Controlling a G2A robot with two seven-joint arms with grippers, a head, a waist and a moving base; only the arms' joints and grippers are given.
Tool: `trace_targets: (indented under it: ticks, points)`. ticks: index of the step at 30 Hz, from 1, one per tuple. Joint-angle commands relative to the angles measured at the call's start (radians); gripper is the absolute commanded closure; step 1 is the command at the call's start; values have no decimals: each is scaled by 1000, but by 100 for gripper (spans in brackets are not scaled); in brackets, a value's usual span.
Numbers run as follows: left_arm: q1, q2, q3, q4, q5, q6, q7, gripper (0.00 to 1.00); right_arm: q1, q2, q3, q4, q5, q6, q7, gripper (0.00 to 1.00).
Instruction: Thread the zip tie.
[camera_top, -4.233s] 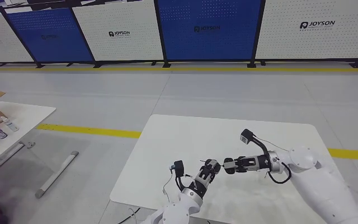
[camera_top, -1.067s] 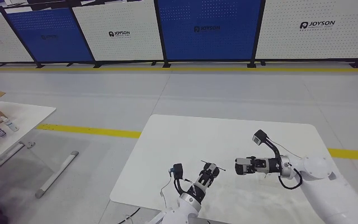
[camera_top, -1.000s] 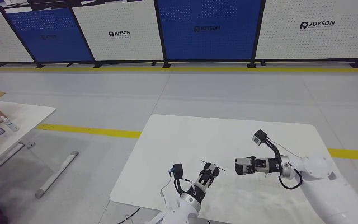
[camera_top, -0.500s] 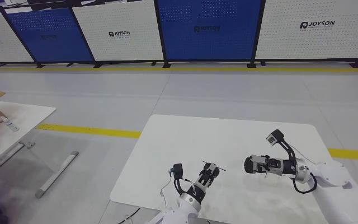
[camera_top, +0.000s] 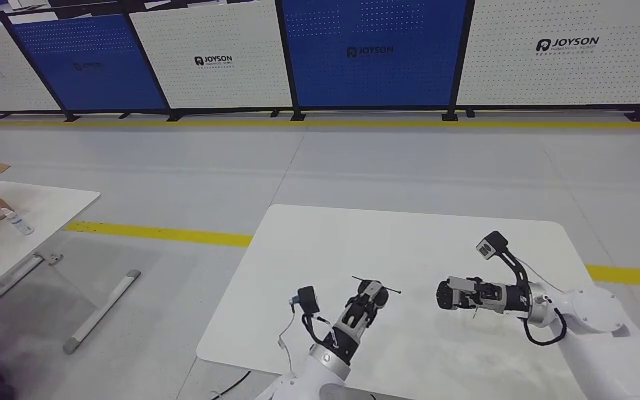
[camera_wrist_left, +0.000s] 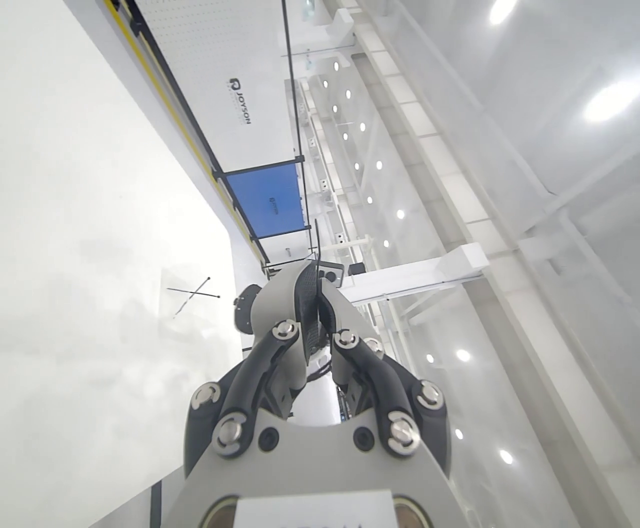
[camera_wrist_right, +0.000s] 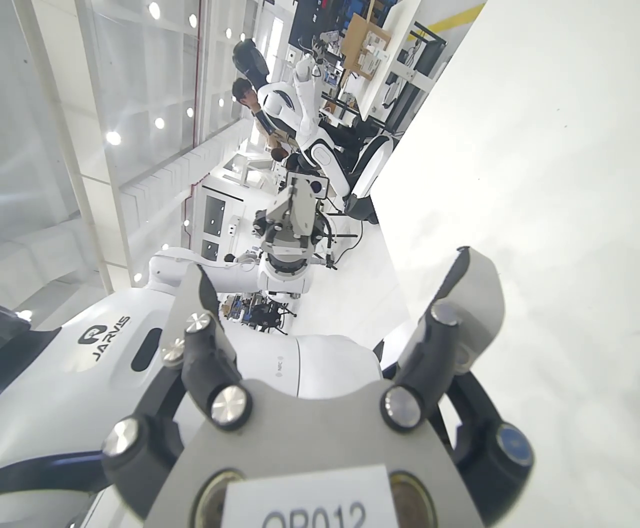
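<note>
My left gripper (camera_top: 368, 294) is over the table, shut on a thin black zip tie (camera_top: 392, 290) that sticks out to both sides of it. In the left wrist view the fingers (camera_wrist_left: 306, 300) are pressed together, and the zip tie (camera_wrist_left: 316, 240) pokes out past their tips. My right gripper (camera_top: 442, 295) hangs a short way to the right, facing the left one. It stands open and holds nothing, as the spread fingers (camera_wrist_right: 467, 285) show. The left gripper (camera_wrist_right: 292, 220) appears farther off between them.
Both arms work over a white table (camera_top: 330, 240). Two thin black ties (camera_wrist_left: 192, 294) lie crossed on it. Blue and white pegboard panels (camera_top: 370, 50) stand far behind, beyond a yellow floor line (camera_top: 150, 232). Another table (camera_top: 40, 215) is at the left.
The right gripper, once close to the left one, has drawn back to the right and stands open. The left gripper has shifted slightly up and left with the zip tie.
</note>
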Motion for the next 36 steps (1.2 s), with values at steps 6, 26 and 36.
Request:
trace_targets:
  ticks: [6,26,36]
  points:
    - [4,1,-2,-3,0,-1,-2,100,0,0,0,0,0,0,0,0]
    - [-8,2,-17,43,79,88,10,100,0,0,0,0,0,0,0,0]
    - [-18,22,-103,105,135,188,-154,100,0,0,0,0,0,0,0,0]
